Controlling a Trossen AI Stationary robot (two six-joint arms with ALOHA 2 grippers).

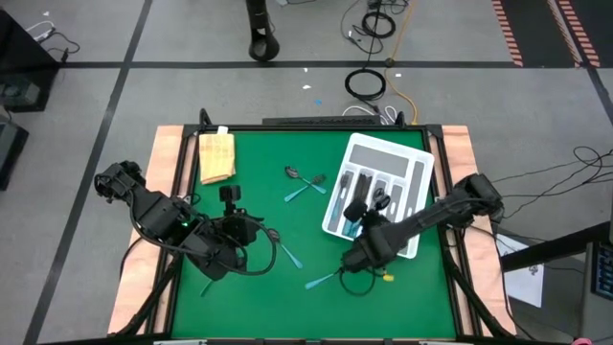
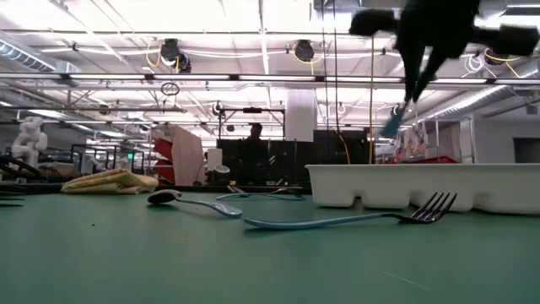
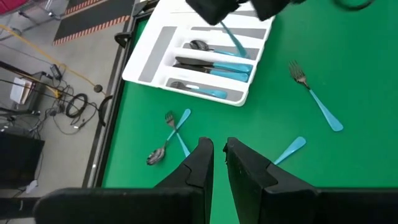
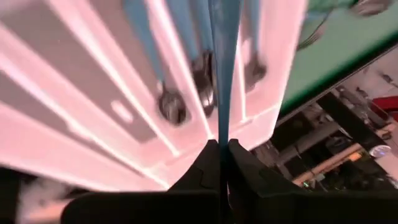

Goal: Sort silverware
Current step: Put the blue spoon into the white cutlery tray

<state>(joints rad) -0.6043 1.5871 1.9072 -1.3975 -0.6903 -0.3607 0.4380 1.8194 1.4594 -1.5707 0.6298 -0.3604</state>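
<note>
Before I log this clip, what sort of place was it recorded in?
Likely a robotics lab or workshop, not a kitchen. The green-topped table stands on a grey taped floor with loose coiled cables, and the low view shows high ceiling strip lights and racks of equipment.

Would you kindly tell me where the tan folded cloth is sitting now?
In the high view, the tan folded cloth lies at the green mat's far-left corner, well left of the white tray.
</note>
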